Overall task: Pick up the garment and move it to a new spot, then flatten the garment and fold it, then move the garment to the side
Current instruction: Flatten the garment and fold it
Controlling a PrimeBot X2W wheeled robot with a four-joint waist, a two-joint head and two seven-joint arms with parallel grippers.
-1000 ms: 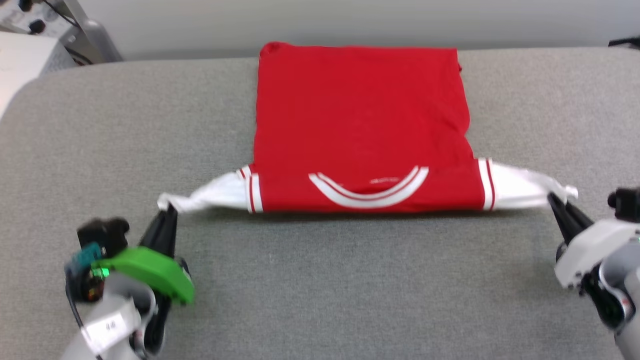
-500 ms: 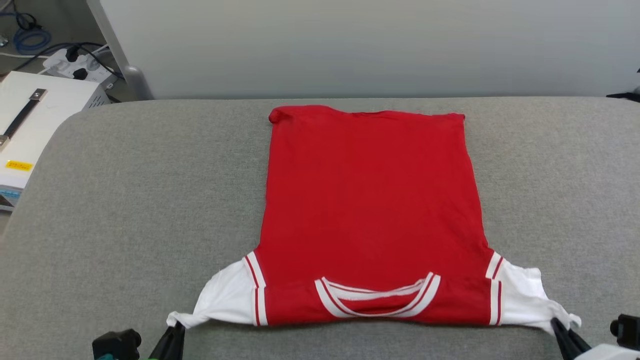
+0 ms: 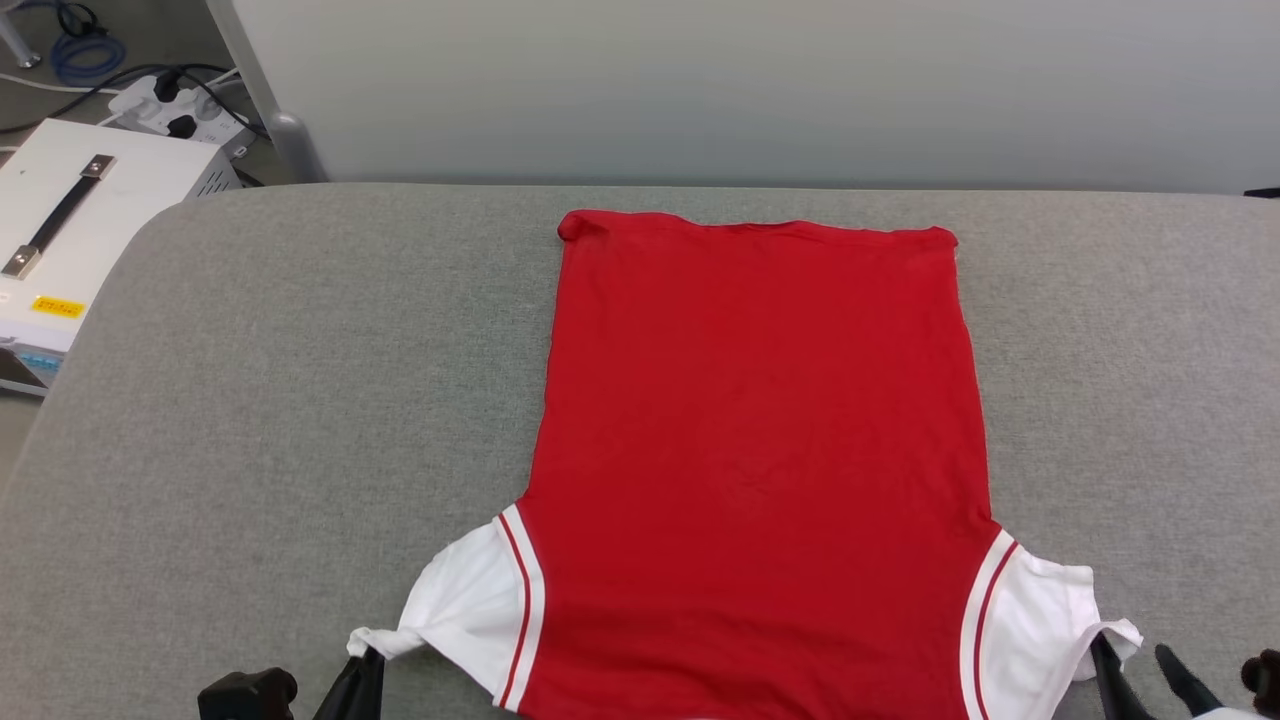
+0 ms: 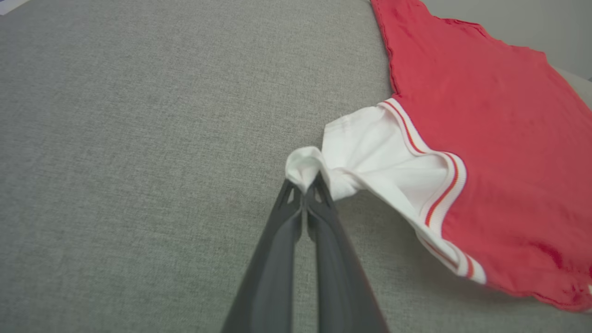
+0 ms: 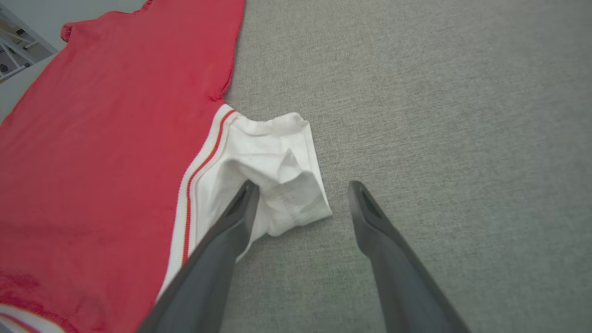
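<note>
The garment [image 3: 760, 420] lies spread on the grey padded surface [image 3: 280, 400] with its plain red side up, so no lettering shows. Its hem is at the far end and its white sleeves are near me. My left gripper [image 3: 365, 662] is shut on the tip of the left white sleeve [image 4: 370, 152], which the left wrist view shows pinched between the fingertips [image 4: 305, 187]. My right gripper [image 5: 303, 187] stands open. The right sleeve's end is still raised off the surface, draped loose over the tip of its left finger.
A white box with a dark handle [image 3: 80, 220] stands off the surface's left edge. A power strip and cables [image 3: 170, 105] lie behind it. A pale wall panel [image 3: 700, 90] runs along the far edge. Bare grey surface lies on both sides of the garment.
The head camera has shifted and the garment now reaches the picture's bottom edge, hiding the collar. My right gripper has opened and let go of the right sleeve. The left stays shut.
</note>
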